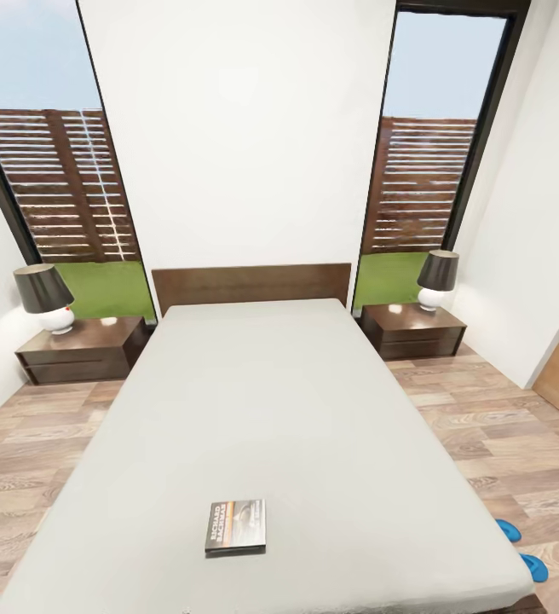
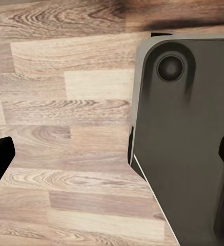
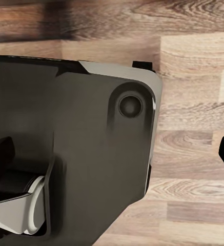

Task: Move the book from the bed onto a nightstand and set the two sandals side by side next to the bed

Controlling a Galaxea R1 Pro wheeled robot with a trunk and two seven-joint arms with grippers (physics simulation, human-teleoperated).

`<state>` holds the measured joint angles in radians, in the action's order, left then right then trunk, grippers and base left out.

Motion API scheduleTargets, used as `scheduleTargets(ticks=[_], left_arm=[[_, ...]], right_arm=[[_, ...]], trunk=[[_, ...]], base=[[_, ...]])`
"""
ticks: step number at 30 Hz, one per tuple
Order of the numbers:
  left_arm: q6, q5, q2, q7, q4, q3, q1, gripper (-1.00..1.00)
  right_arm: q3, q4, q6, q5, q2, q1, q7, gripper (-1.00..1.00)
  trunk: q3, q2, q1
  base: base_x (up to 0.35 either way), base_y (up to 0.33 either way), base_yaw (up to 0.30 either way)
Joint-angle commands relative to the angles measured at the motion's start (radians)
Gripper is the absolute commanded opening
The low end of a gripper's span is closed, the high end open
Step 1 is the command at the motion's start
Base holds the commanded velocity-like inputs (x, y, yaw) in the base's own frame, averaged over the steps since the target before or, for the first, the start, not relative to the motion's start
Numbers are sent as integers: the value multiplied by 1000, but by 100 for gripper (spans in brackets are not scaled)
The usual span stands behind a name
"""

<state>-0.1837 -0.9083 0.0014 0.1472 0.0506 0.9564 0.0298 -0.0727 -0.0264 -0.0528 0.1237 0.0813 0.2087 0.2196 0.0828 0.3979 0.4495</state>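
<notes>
Bed [image 1: 262, 409], pale mattress; two nightstands [image 1: 82, 350] [image 1: 414, 329] flanking headboard; book [image 1: 235, 527] flat near foot edge; blue sandals [image 1: 520, 547] on floor beside right edge; left gripper [image 2: 112, 154] and right gripper [image 3: 112, 154] apart, empty; risk: thin book sliding under pinch.

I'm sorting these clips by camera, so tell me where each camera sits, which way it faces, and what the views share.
Head view: on the head, facing the bed, book, both nightstands.
Left wrist view: on the left arm, facing down at the plank floor and robot base.
Right wrist view: on the right arm, likewise facing floor and base.
All share the floor.
</notes>
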Motion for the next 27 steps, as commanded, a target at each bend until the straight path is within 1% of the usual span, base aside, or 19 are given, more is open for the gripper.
scheduleTargets(ticks=[1, 10, 19, 27], left_arm=[[-3, -11, 0, 5, -1, 7, 1, 100], [-3, -11, -1, 5, -1, 7, 1, 100], [-3, -11, -3, 4, -1, 7, 1, 100], [-3, -11, -3, 4, -1, 7, 1, 100]], right_arm=[[-8, -3, -6, 10, 0, 1, 2, 100], [-7, -3, -6, 11, 0, 1, 1, 100], [-6, -3, -6, 11, 0, 1, 1, 100], [-6, -3, -6, 11, 0, 1, 1, 100]], trunk=[[2, 2, 0], [2, 2, 0], [2, 2, 0], [2, 2, 0]], base=[[-45, 0, 0], [-58, -6, 0], [-164, -78, 0], [-44, -23, 0]])
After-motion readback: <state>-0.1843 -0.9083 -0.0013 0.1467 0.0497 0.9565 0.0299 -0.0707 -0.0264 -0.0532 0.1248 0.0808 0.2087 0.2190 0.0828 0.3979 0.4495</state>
